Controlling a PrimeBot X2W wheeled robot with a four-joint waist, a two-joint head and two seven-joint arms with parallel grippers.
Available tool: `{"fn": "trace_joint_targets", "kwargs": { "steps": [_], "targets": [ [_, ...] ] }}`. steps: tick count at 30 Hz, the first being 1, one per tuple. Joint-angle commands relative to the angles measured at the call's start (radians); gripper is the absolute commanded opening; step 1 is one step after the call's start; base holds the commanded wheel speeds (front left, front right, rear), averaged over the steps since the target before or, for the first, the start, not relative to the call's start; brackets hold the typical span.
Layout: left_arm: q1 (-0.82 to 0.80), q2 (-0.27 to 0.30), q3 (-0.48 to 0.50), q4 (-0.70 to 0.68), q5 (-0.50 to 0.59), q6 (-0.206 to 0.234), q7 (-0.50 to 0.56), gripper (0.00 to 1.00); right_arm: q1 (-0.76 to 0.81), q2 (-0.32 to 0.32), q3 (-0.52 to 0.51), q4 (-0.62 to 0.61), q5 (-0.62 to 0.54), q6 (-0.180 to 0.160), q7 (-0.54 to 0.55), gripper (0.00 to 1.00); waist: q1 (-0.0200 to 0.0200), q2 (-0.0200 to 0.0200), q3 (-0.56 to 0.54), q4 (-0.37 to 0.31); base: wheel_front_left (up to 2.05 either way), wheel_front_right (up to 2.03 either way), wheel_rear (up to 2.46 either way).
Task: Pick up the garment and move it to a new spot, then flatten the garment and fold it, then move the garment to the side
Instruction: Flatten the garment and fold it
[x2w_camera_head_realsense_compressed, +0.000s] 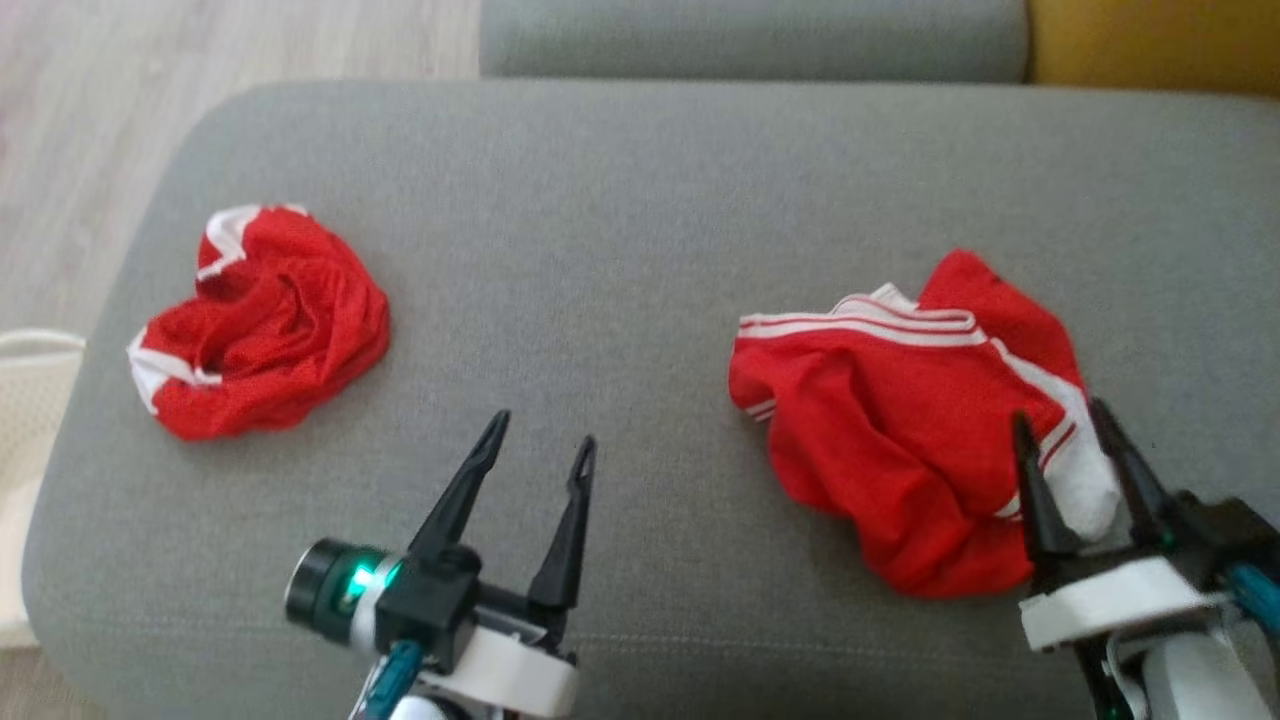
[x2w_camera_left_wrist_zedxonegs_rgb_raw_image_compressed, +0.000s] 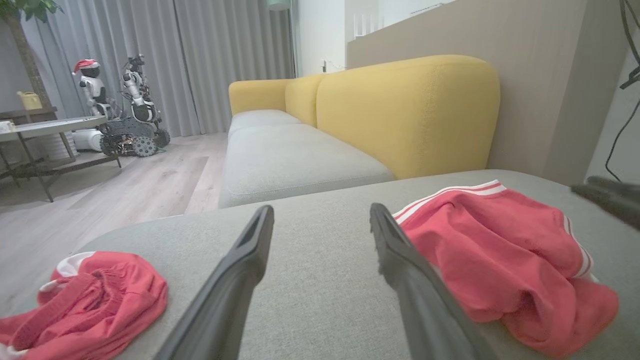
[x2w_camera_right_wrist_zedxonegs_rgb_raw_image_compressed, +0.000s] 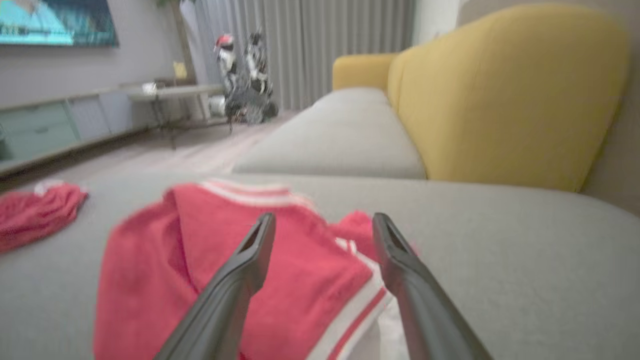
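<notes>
Home living room: yellow-backed sofa (x2w_camera_left_wrist_zedxonegs_rgb_raw_image_compressed: 407, 112), floor-length curtains (x2w_camera_left_wrist_zedxonegs_rgb_raw_image_compressed: 200, 60), wall TV (x2w_camera_right_wrist_zedxonegs_rgb_raw_image_compressed: 55, 22), wood floor (x2w_camera_left_wrist_zedxonegs_rgb_raw_image_compressed: 125, 195).

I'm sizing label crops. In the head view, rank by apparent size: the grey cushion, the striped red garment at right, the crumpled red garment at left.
1. grey cushion
2. striped red garment
3. crumpled red garment, though it lies slightly farther off

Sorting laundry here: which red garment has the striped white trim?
The right garment: its white band carries thin red stripes; the left garment has plain white edging.
</notes>
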Motion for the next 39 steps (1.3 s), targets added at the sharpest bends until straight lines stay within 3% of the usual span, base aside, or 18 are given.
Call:
{"fn": "trace_joint_targets", "kwargs": {
  "steps": [1,7,12,13,14,15,20,27,35,39],
  "targets": [
    [-0.059,-0.010,0.018,-0.023,0.008,-0.008,-0.006,1.00,-0.064,-0.046,0.052,0.022,0.023,0.007,-0.007,1.00,0.0000,0.0000,0.028,0.007,0.00,0.00,0.00],
    [-0.100,-0.012,-0.030,-0.005,0.011,-0.022,-0.006,1.00,-0.203,-0.167,0.151,0.184,0.149,0.007,-0.007,1.00,0.0000,0.0000,0.075,0.016,0.00,0.00,0.00],
    [-0.118,-0.013,-0.048,0.004,0.010,-0.022,-0.006,1.00,-0.269,-0.243,0.307,0.250,0.306,0.007,0.027,1.00,0.0000,0.0000,0.096,0.023,0.00,0.00,0.00],
    [-0.122,-0.013,-0.050,0.006,0.009,-0.022,-0.006,1.00,-0.280,-0.261,0.345,0.250,0.335,0.007,0.033,0.47,0.0000,0.0000,0.099,0.024,0.00,0.00,0.00],
    [-0.125,-0.013,-0.051,0.008,0.009,-0.021,-0.006,1.00,-0.288,-0.276,0.380,0.246,0.371,0.007,0.037,0.03,0.0000,0.0000,0.100,0.025,0.00,0.00,0.00],
    [-0.127,-0.013,-0.051,0.008,0.009,-0.020,-0.006,1.00,-0.296,-0.292,0.408,0.243,0.404,0.007,0.038,0.00,0.0000,0.0000,0.102,0.024,0.00,0.00,0.00],
    [-0.132,-0.013,-0.044,0.006,0.003,-0.008,-0.006,1.00,-0.349,-0.348,0.445,0.248,0.497,0.007,0.018,0.00,0.0000,0.0000,0.094,-0.003,0.00,0.00,0.00],
    [-0.127,-0.011,-0.044,-0.002,0.001,-0.004,-0.006,1.00,-0.458,-0.390,0.308,0.231,0.527,0.007,-0.002,0.00,0.0000,0.0000,0.069,-0.080,0.00,0.00,0.00],
    [-0.125,-0.013,-0.057,-0.004,0.000,0.000,-0.006,1.00,-0.671,-0.474,0.099,0.104,0.325,0.007,0.077,0.00,0.0000,0.0000,0.042,-0.140,0.00,0.00,0.00],
    [-0.123,-0.013,-0.062,-0.002,-0.003,0.004,-0.006,1.00,-0.719,-0.430,0.010,-0.025,0.210,0.007,0.170,0.00,0.0000,0.0000,0.031,-0.145,0.00,0.00,0.00]
  ]
}}
